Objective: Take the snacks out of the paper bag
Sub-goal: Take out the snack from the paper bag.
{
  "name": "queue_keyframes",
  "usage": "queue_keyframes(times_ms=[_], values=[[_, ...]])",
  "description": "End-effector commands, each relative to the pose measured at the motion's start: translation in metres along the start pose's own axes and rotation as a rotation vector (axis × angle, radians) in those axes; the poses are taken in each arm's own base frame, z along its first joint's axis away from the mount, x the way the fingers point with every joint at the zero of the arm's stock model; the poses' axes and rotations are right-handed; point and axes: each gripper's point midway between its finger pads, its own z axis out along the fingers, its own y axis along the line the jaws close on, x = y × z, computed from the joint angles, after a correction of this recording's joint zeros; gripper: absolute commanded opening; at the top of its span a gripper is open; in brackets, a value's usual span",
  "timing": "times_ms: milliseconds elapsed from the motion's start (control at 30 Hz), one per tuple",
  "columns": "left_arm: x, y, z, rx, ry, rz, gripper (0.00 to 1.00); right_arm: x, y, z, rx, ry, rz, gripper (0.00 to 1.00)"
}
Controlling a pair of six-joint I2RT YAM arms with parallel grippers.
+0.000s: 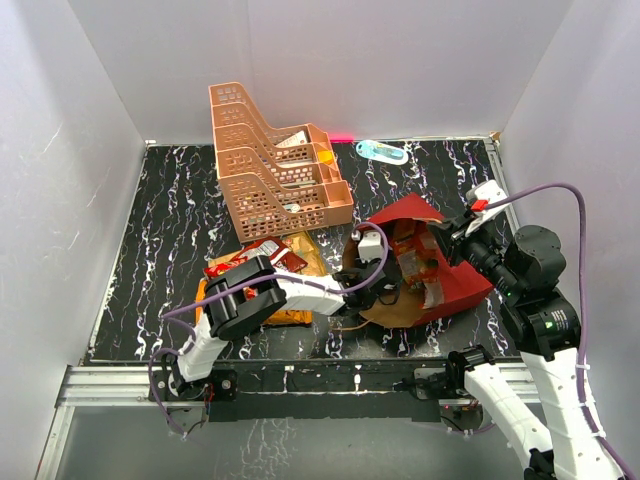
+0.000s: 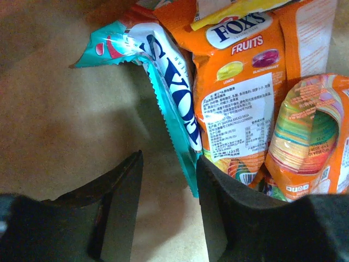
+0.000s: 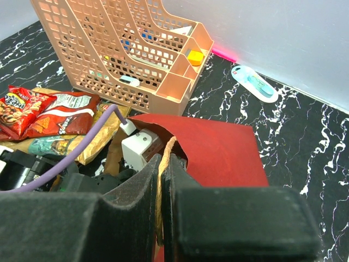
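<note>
The red paper bag (image 1: pixel 455 285) lies on its side on the table's right half, mouth toward the left, brown inside (image 2: pixel 60 109). My left gripper (image 2: pixel 169 180) is open inside the bag; a teal packet (image 2: pixel 169 93) hangs just ahead of its right finger, with an orange Fox's Fruits packet (image 2: pixel 234 93) and another orange packet (image 2: pixel 311 142) beside it. My right gripper (image 3: pixel 163 169) is shut on the bag's twine handle (image 3: pixel 166 158), holding the red top flap (image 3: pixel 218 147) up. Red packets (image 3: pixel 49 112) and a tan-gold chip bag (image 3: pixel 101 136) lie outside the bag on the left.
The peach tiered rack (image 1: pixel 275 165) stands at the back centre, close behind the packets on the table. A small flat blue-and-white package (image 1: pixel 383 151) lies by the back wall. White walls close the table on three sides.
</note>
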Motion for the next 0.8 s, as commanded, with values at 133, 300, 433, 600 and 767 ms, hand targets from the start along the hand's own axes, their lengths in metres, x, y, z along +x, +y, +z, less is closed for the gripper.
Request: queue_keyframes(times_ms=[133, 300, 433, 600, 767], values=[[-0.026, -0.013, 0.015, 0.019, -0.101, -0.014, 0.41, -0.042, 0.001, -0.011, 0.011, -0.127, -0.033, 0.08], [-0.031, -0.026, 0.020, 0.077, -0.133, 0.002, 0.38, -0.040, 0.002, -0.012, 0.008, -0.119, -0.030, 0.08], [-0.036, -0.032, 0.023, 0.101, -0.158, 0.018, 0.33, -0.040, 0.002, -0.015, 0.009, -0.120, -0.029, 0.07], [-0.039, -0.037, 0.024, 0.116, -0.164, 0.020, 0.14, -0.041, 0.002, -0.016, 0.013, -0.124, -0.028, 0.08], [-0.058, -0.054, 0.005, 0.188, -0.175, 0.052, 0.00, -0.036, -0.004, -0.015, 0.045, -0.107, -0.031, 0.08]])
